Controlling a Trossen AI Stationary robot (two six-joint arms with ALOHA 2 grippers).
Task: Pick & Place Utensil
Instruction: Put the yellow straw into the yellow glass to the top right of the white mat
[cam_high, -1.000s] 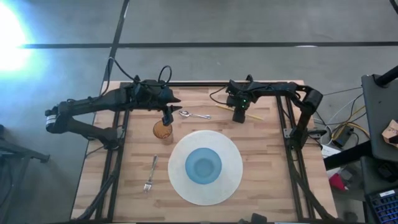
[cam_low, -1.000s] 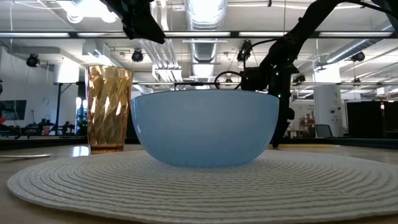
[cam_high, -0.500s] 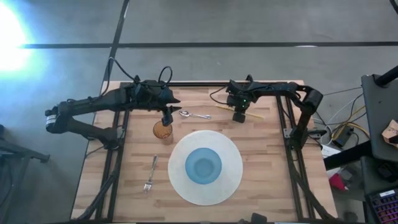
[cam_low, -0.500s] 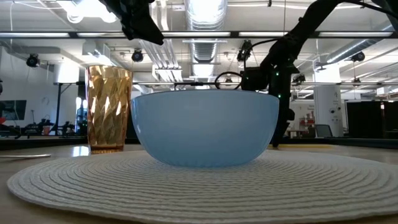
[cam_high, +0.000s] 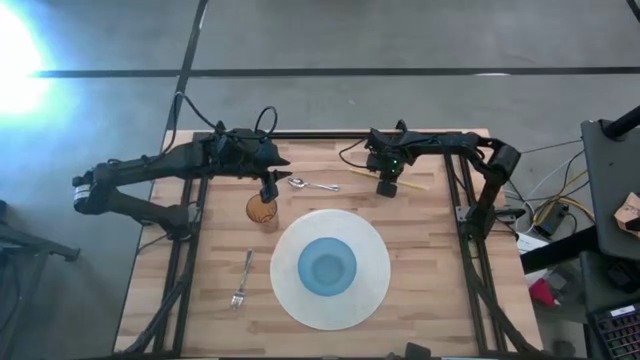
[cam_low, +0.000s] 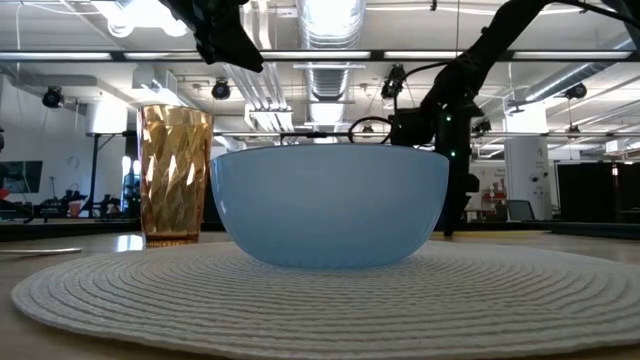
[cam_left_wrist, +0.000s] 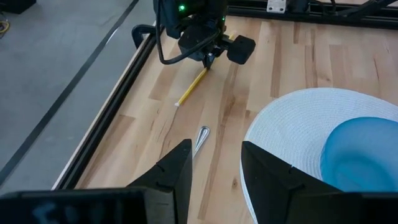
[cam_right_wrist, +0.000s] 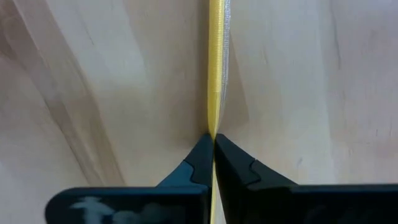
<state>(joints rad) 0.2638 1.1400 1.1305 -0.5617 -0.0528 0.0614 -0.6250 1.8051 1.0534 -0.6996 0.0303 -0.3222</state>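
A thin yellow stick (cam_high: 358, 173) lies flat on the wood near the table's far edge, also seen in the left wrist view (cam_left_wrist: 189, 90). My right gripper (cam_high: 386, 186) stands over its middle, shut on it (cam_right_wrist: 213, 142). A silver spoon (cam_high: 312, 185) lies to its left, and a fork (cam_high: 241, 280) lies near the left edge. My left gripper (cam_high: 270, 188) hovers open above the amber cup (cam_high: 262, 210) and beside the spoon's bowl (cam_left_wrist: 201, 134), touching nothing. My right gripper pinches the yellow stick near its middle (cam_right_wrist: 214, 124) between its two fingertips (cam_right_wrist: 200, 158). It comes from above, pointing down, with the fingers across the stick. The stick runs out along the wood on both sides of the fingers (cam_left_wrist: 231, 38).
A blue bowl (cam_high: 327, 266) sits in the middle of a round white woven mat (cam_high: 370, 300) toward the table's near side. The amber cup (cam_low: 175, 175) stands just left of the mat. Black frame rails (cam_high: 465, 190) run along the table's sides.
My right gripper has closed on the yellow stick. Nothing else has moved.
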